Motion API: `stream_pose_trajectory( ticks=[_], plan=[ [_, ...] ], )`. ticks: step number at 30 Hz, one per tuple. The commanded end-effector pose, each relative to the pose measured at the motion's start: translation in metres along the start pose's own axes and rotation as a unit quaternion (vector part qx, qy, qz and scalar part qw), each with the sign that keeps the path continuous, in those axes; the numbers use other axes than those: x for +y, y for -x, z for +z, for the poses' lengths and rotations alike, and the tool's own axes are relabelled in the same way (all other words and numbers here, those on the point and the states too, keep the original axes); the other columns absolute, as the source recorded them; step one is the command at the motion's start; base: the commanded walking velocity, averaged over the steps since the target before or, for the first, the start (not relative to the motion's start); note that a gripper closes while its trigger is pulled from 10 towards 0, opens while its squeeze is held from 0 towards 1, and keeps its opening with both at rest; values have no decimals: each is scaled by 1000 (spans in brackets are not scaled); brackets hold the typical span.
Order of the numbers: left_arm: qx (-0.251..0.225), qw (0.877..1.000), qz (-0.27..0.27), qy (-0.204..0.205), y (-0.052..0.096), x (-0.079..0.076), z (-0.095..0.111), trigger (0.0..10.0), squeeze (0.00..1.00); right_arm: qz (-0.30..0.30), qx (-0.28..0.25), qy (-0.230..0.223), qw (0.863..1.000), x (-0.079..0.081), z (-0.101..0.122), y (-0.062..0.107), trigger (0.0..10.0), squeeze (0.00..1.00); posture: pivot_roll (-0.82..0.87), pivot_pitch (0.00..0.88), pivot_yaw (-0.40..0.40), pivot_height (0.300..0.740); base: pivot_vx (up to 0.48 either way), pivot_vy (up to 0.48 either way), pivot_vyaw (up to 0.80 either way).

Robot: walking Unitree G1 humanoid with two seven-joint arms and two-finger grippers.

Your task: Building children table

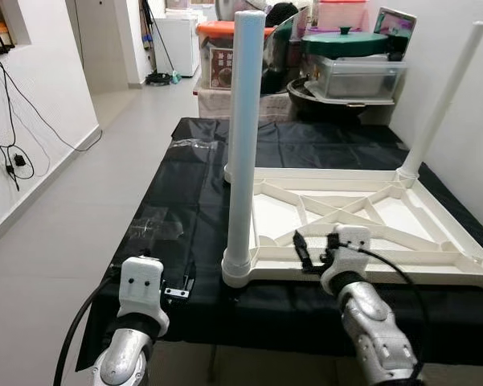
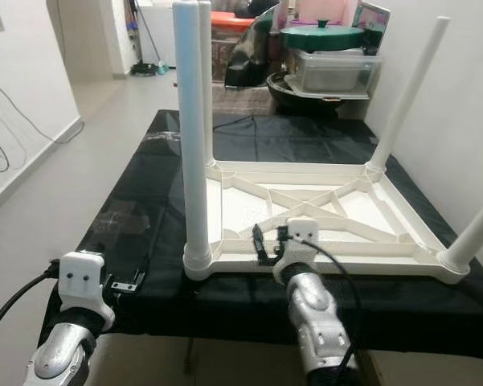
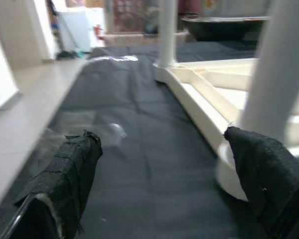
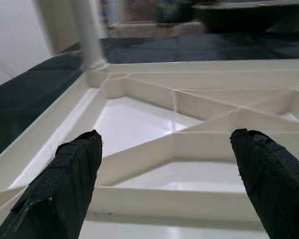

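A white plastic table top (image 1: 362,211) lies upside down on a black-covered table (image 1: 201,185). White legs stand upright in its corners: the near-left leg (image 1: 245,145), the far-left leg (image 2: 206,80), the far-right leg (image 1: 446,96) and the near-right leg (image 2: 474,233). My left gripper (image 3: 164,139) is open, low over the black cover just left of the near-left leg's base (image 3: 229,169). My right gripper (image 4: 166,137) is open at the top's near edge, pointing over the ribbed underside (image 4: 139,119). Nothing is between either pair of fingers.
Stacked storage boxes and a lidded bin (image 1: 354,64) crowd the far end of the table. A white wall (image 1: 466,121) runs close along the right. Clear plastic wrap (image 1: 157,225) lies on the cover. Open floor (image 1: 80,225) stretches to the left, with cables on the wall.
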State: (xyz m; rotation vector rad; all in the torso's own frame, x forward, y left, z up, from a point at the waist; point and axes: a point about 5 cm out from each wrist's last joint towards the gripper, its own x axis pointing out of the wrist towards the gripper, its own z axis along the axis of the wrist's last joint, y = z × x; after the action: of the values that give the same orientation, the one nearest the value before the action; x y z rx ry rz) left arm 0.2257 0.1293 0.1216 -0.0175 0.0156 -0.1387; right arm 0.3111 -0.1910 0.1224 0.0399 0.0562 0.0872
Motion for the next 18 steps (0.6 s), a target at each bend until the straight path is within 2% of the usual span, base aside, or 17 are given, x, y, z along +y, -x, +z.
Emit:
stream_pose_trajectory(
  ticks=[1,3,4,5,6,7,8,9,10,12,14,15,16,17,18],
  plan=[
    [16,999,-43,21,4,-11,-4,10000,0,54,9,22,998,-12,11,-6,10000,0,86,0,-42,740,0,0,0],
    [16,999,-43,21,4,-11,-4,10000,0,54,9,22,998,-12,11,-6,10000,0,86,0,-42,740,0,0,0],
    [24,997,-65,29,6,-16,-7,10000,0,90,30,47,994,-20,16,-8,10000,0,85,0,-41,740,0,0,0],
    [31,995,-87,27,7,-21,-10,10000,0,136,57,91,985,-29,21,-9,10000,0,79,0,-36,740,0,0,0],
    [31,995,-87,27,7,-21,-10,10000,0,136,57,91,985,-29,21,-9,10000,0,79,0,-36,740,0,0,0],
    [33,994,-104,25,9,-25,-11,10000,0,186,82,120,972,-33,23,-7,10000,0,79,0,-32,740,0,0,0],
    [33,994,-104,25,9,-25,-11,10000,0,186,82,120,972,-33,23,-7,10000,0,79,0,-32,740,0,0,0],
    [34,993,-113,22,9,-27,-12,10000,0,215,98,134,962,-34,23,-6,10000,0,78,0,-35,740,0,0,0],
    [34,993,-113,22,9,-27,-12,10000,0,215,98,134,962,-34,23,-6,10000,0,78,0,-35,740,0,0,0],
    [36,991,-125,22,10,-28,-13,10000,0,326,126,121,929,-25,26,1,10000,0,83,0,-36,740,0,0,0],
    [36,991,-125,22,10,-28,-13,10000,0,326,126,121,929,-25,26,1,10000,0,83,0,-36,740,0,0,0],
    [36,991,-129,23,10,-29,-14,10000,0,379,134,111,909,-18,29,2,10000,0,91,0,-40,740,0,0,0],
    [36,991,-129,23,10,-29,-14,10000,0,379,134,111,909,-18,29,2,10000,0,91,0,-40,740,0,0,0],
    [35,990,-134,20,11,-30,-14,10000,0,416,131,100,894,-12,33,1,10000,141,95,0,-42,740,0,0,0],
    [34,990,-136,19,11,-30,-14,10000,0,428,120,87,892,-5,37,-6,10000,1000,97,0,-42,740,0,0,0]
  ],
)
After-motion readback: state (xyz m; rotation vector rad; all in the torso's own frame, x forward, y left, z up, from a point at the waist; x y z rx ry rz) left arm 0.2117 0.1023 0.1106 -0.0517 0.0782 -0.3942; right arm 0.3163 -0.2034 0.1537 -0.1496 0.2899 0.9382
